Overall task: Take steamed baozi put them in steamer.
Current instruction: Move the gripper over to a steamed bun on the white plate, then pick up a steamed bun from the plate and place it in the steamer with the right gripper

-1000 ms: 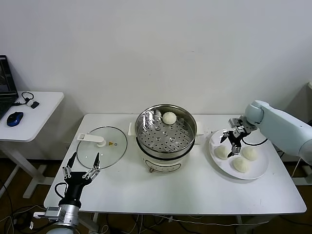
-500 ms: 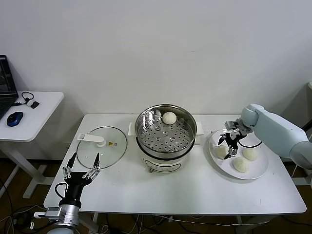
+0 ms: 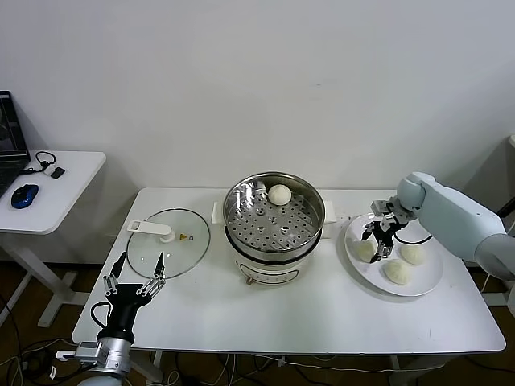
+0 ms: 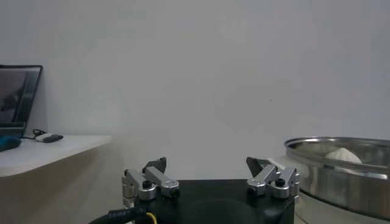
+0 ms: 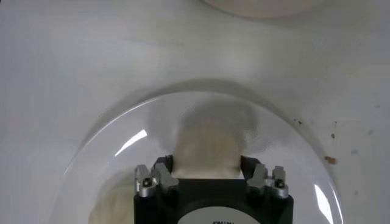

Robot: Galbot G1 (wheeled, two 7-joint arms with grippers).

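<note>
Sitting mid-bench, the steamer (image 3: 273, 219) holds one baozi (image 3: 279, 194) at the back of its tray. Three more baozi lie on a plate (image 3: 430, 277) to its right. The right claw (image 3: 378, 240) is closing on the plate's leftmost bun (image 3: 366, 251). A glass lid (image 3: 168, 243) lies left of the steamer. The left claw (image 3: 133, 282) waits released at the bench's front-left edge.

Bare worktop (image 3: 338, 310) lay open between plate (image 3: 428, 283) and steamer (image 3: 273, 221); the steamer's tall rim stood in the way.
</note>
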